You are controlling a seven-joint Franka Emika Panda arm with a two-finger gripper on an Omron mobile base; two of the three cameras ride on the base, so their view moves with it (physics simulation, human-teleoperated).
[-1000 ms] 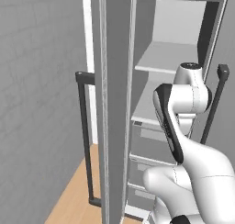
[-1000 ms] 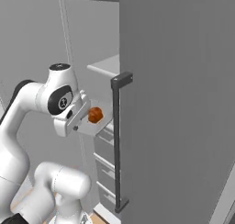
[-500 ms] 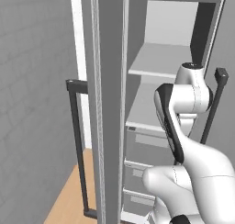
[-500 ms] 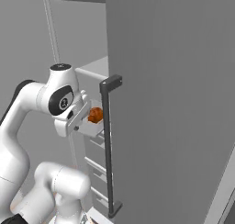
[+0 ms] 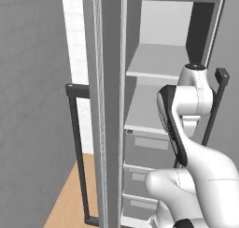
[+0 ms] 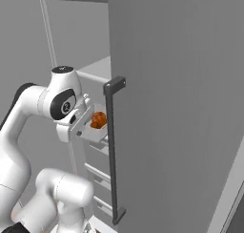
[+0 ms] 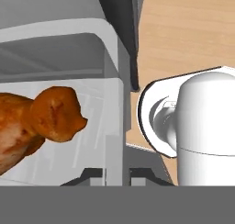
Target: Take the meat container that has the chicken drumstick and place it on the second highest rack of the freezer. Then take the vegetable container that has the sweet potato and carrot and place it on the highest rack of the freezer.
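Between the two small dark finger tips of the white arm's gripper, the thin rim of the clear rigid plastic meat container is clamped. Its glossy orange-brown chicken drumstick lies just beyond the jaws, in front of the tall grey freezer shelves. Light and stiff, the tray looks slippery; held by one edge, it probably tips easily, so keep it level.
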